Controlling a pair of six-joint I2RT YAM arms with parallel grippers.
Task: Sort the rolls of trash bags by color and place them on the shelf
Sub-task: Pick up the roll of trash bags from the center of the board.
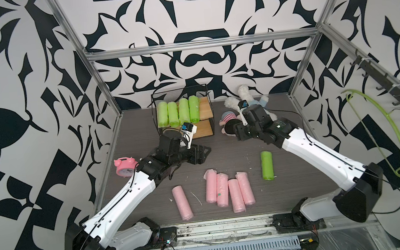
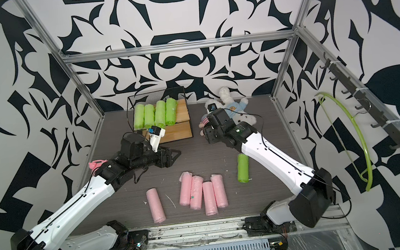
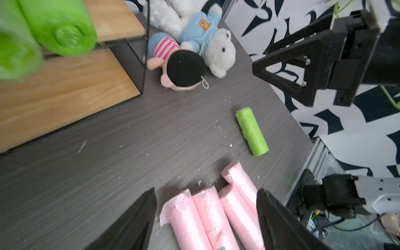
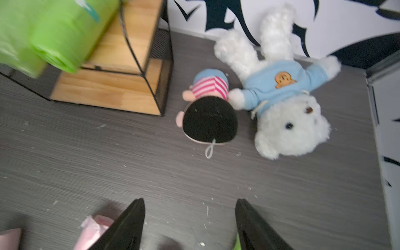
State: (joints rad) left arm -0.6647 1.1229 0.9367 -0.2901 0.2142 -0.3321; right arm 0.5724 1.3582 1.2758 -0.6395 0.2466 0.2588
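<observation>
The shelf (image 1: 205,109) stands at the back of the table, with several lime green rolls (image 1: 183,110) side by side on its top board. One more green roll (image 1: 267,165) lies alone on the table's right. Several pink rolls (image 1: 228,191) lie bunched near the front edge, and a single pink roll (image 1: 182,203) lies to their left. My left gripper (image 3: 206,192) is open, hovering over the table by the far ends of the bunched pink rolls (image 3: 207,216) without touching them. My right gripper (image 4: 189,201) is open over bare table in front of the plush toys.
A pink alarm clock (image 1: 124,166) sits by the left arm. A white plush bear (image 1: 249,100) and a black-haired doll (image 1: 229,125) lie right of the shelf. A green hanger (image 1: 382,136) hangs on the right wall rail. Aluminium posts frame the table.
</observation>
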